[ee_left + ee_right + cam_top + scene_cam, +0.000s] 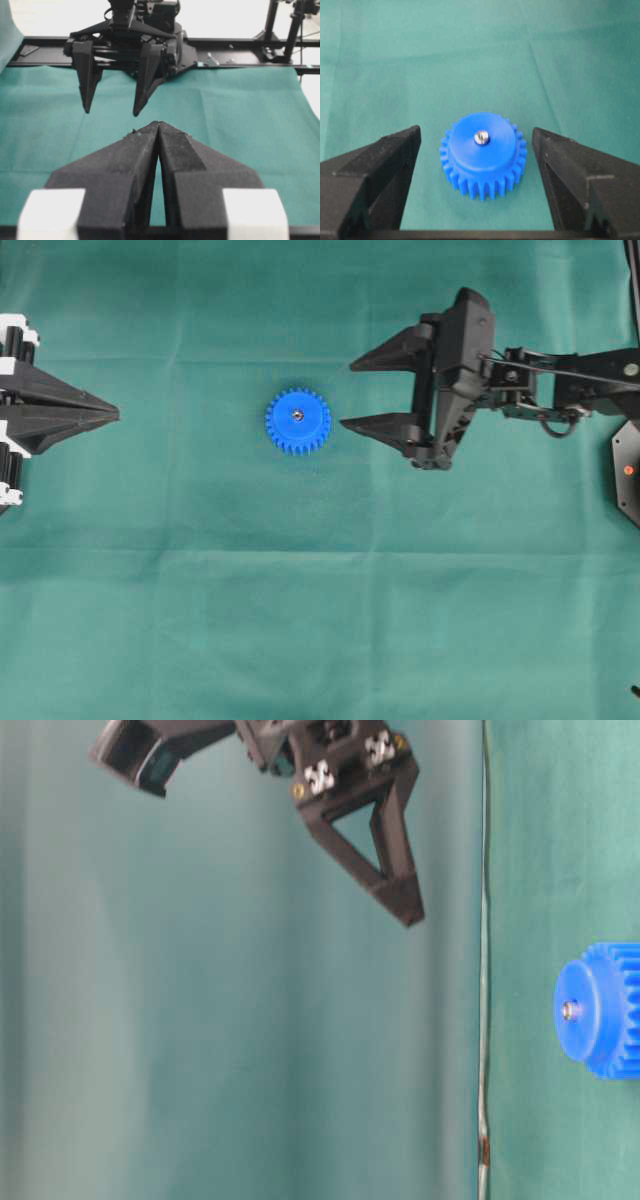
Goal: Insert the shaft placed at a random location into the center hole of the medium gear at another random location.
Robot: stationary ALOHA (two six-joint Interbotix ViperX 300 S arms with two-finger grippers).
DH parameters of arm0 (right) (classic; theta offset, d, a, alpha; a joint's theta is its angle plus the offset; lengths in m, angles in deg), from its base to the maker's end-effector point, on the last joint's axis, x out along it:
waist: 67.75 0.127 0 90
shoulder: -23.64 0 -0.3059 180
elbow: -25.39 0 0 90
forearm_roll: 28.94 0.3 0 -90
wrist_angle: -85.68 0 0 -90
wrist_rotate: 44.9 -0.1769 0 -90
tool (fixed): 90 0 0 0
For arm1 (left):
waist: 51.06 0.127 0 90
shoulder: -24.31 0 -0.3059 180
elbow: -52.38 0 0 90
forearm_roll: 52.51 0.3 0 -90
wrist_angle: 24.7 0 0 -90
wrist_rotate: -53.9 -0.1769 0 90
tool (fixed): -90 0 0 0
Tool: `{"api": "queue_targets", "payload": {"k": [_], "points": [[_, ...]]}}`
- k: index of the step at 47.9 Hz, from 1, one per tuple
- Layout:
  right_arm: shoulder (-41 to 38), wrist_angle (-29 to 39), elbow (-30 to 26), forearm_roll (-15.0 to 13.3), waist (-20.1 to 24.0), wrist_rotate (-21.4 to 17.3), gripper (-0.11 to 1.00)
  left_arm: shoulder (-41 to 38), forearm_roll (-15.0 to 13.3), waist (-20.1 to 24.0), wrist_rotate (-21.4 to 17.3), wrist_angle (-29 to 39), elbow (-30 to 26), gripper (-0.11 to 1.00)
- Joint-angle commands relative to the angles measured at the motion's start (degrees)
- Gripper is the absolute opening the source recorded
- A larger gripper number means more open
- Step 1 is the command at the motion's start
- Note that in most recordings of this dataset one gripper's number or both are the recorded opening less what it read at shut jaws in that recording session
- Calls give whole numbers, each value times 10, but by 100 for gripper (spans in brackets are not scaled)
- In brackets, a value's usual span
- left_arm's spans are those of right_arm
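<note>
My right end effector (347, 395) is spread wide and empty, medium gear (483, 153) just ahead between the tips, shaft (481, 137) upright in its center hole. Left end effector (117, 414) pinched closed, farther off

Green cloth (320, 620) lying creased over the surface, black metal frame rail (240, 42) running along its far edge, pale bright light glowing behind it.
</note>
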Motion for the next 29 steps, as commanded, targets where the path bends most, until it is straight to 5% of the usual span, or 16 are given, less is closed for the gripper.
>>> {"api": "queue_targets", "payload": {"k": [1, 29], "points": [[25, 0, 6, 2, 1, -3, 88, -4, 2, -1, 1, -4, -12, 0], [47, -3, 28, 3, 1, -6, 88, -4, 2, -1, 1, -4, -13, 0]]}}
